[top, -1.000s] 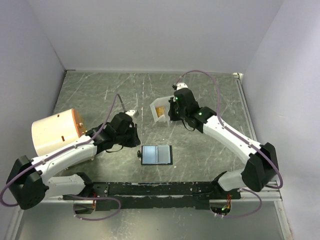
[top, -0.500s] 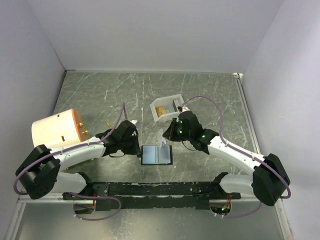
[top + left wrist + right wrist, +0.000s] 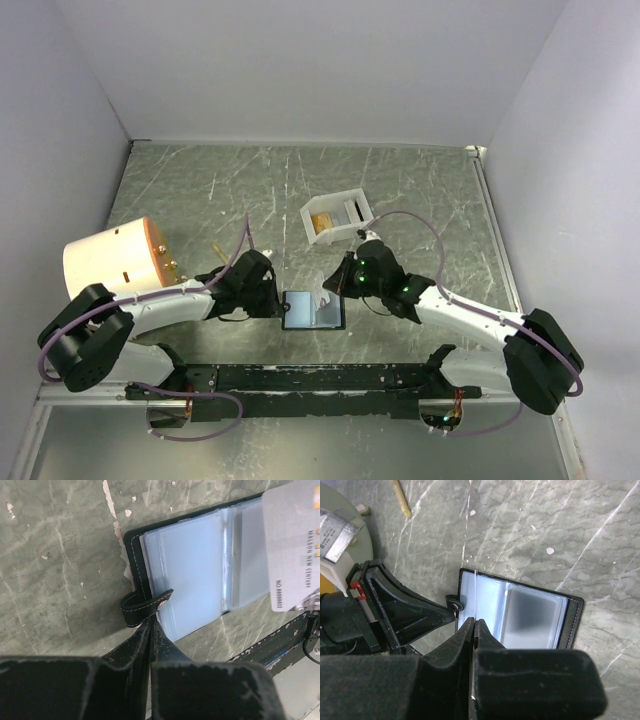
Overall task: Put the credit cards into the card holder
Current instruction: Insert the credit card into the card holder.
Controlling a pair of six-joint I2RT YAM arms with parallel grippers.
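The card holder [image 3: 313, 310] lies open on the table, black outside, pale blue inside; it also shows in the left wrist view [image 3: 200, 565] and the right wrist view [image 3: 530, 615]. My right gripper [image 3: 334, 287] is shut on a credit card and holds it upright over the holder's right half. The card shows edge-on in the right wrist view [image 3: 476, 592], above the gripper [image 3: 475, 623], and as a pale grey printed face in the left wrist view [image 3: 292, 545]. My left gripper [image 3: 276, 304] is shut, its tips [image 3: 151, 623] against the holder's strap tab [image 3: 145, 606]. More gold-tan cards [image 3: 322, 221] lie in the white box.
A white plastic box [image 3: 352, 210] stands behind the holder. A tan cylinder [image 3: 110, 262] lies at the left beside the left arm. A thin wooden stick [image 3: 401, 499] lies on the table. White walls close in the table on three sides.
My right gripper has come from the white box towards me with a card, to above the holder. My left gripper has come down to the holder's left edge.
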